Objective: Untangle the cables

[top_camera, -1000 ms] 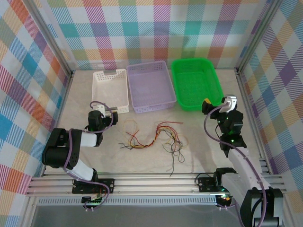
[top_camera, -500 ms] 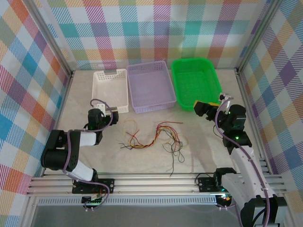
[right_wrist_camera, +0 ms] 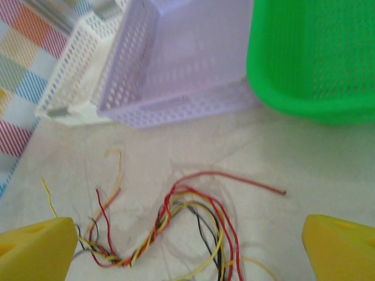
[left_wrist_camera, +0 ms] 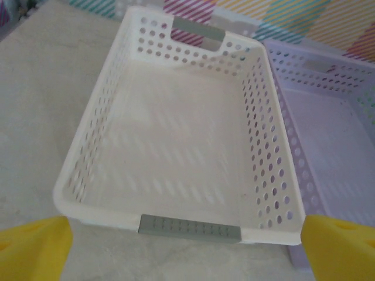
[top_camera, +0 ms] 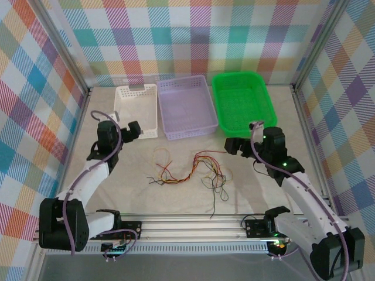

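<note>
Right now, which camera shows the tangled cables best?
Top external: the whole tangle of cables lies unobstructed. Right wrist is closer but crops part of it. Left wrist faces the white basket.

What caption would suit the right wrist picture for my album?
Right gripper open above the tangled cables, purple basket, white basket and green basket beyond.

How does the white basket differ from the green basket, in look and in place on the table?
The white basket has round holes in its walls and grey grips at its ends; the green basket has much finer holes and a plain, rounded rim. The white basket is narrower than the green basket. The white basket stands left of the purple basket, the green basket right of it. Both stand upright and empty.
</note>
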Controlling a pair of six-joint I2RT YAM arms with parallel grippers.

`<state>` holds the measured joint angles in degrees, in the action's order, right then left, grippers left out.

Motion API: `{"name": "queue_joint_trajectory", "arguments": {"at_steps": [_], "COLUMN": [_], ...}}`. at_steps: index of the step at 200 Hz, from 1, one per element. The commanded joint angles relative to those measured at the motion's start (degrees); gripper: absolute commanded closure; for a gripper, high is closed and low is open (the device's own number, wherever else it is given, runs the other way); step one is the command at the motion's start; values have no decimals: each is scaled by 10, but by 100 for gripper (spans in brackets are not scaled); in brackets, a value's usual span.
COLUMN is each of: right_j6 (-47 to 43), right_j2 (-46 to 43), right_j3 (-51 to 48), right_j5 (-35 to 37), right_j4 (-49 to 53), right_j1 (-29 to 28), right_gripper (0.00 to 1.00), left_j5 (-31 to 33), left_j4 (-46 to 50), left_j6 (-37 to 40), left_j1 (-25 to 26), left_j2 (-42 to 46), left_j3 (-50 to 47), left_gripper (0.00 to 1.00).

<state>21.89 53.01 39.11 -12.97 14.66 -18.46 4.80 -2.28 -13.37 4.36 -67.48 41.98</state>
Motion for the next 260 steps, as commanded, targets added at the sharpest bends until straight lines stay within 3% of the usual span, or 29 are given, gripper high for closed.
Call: {"name": "queue_joint_trajectory", "arguments": {"at_steps": [1,56,85,149,215,260], "right_j6": [-7,16,17,3,-3,6], "right_j2": [25,88,126,268,359,395], "right_j3": [12,-2,-10,26,50,44], "right_j5": [51,122,138,167,171,172], "right_j4": [68,83,59,30,-26,-56], "right_j1": [-41,-141,-152,-162,-196,-210], "right_gripper": [4,9,12,19,22,31], "left_j5": [-13,-21,-84,-135,-197,-211], "left_j4": [219,390,372,374,373,382], "left_j6": [-62,-230,-223,-214,-195,-175], "left_j1": [2,-3,-2,15,17,18], "left_j2": [-3,101,175,259,241,237], "left_j3": [89,148,102,45,81,108], "left_gripper": [0,0,0,0,0,0]}}
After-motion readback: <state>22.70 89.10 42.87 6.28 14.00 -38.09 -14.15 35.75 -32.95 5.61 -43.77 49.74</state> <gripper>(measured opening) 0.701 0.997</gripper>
